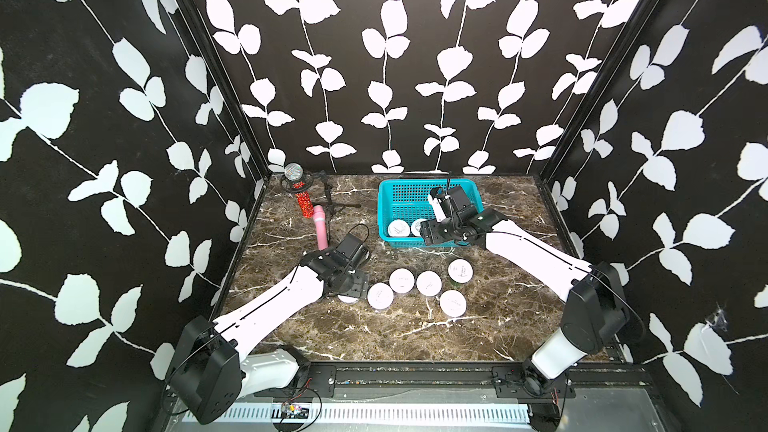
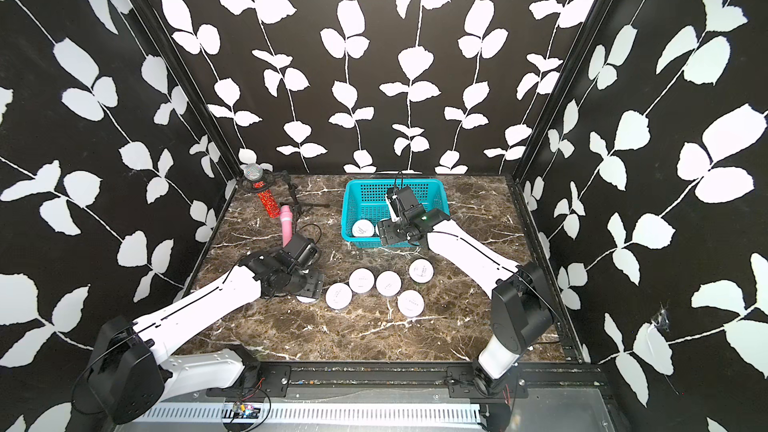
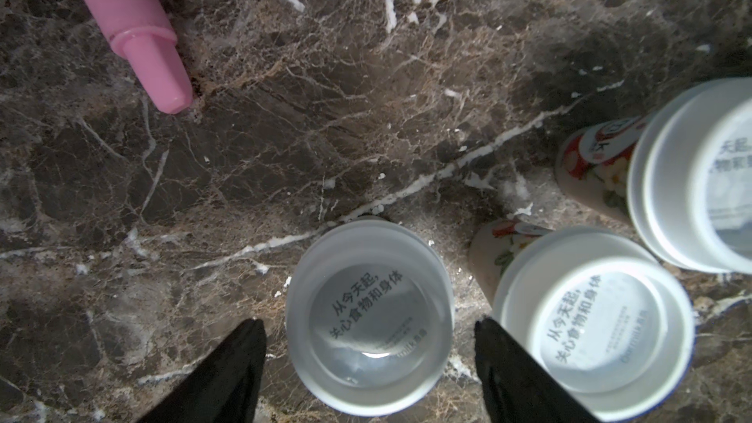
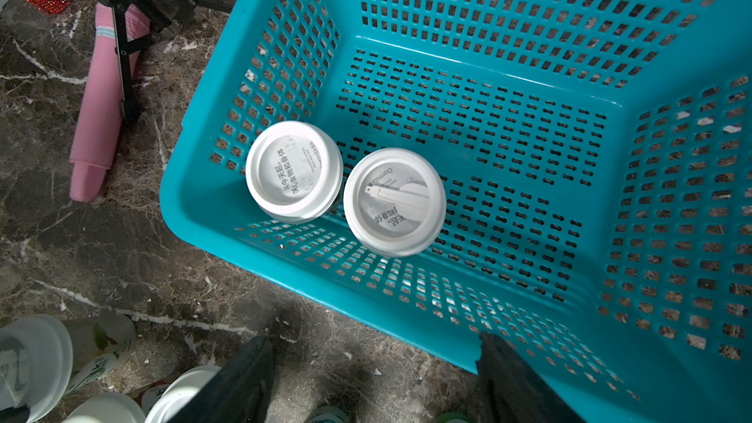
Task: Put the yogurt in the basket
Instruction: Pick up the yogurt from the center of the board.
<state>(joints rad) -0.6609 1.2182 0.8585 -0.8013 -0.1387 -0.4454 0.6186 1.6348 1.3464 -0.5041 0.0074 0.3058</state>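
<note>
The left gripper (image 3: 368, 322) has its two black fingers (image 3: 232, 368) standing apart on either side of one small yogurt cup (image 3: 370, 303) with a round flat white lid and printed sides. The cup stands upright, its axis pointing straight up between the jaws. Strips of the brown marble-patterned tabletop (image 3: 325, 115) show between the cup and both fingers, so nothing is gripped yet. One finger sits in the tight gap beside a neighbouring cup (image 3: 594, 323), which could be nudged when the jaws come together.

In a top view the left wrist covers most of the straddled cup. Five more cups (image 1: 429, 283) stand in a loose cluster beside it, toward the robot's right. A slim pink bottle (image 1: 320, 228) lies beyond the left arm.

The shallow turquoise plastic basket (image 1: 415, 182) with perforated walls lies farther back and to the right of the straddled cup. Two cups in the basket (image 4: 294, 172) stand touching near one corner. The right gripper (image 4: 374, 337) hangs over the basket's near wall, its fingers apart and empty. The left arm is clearly the nearer one to the tabletop cups.
</note>
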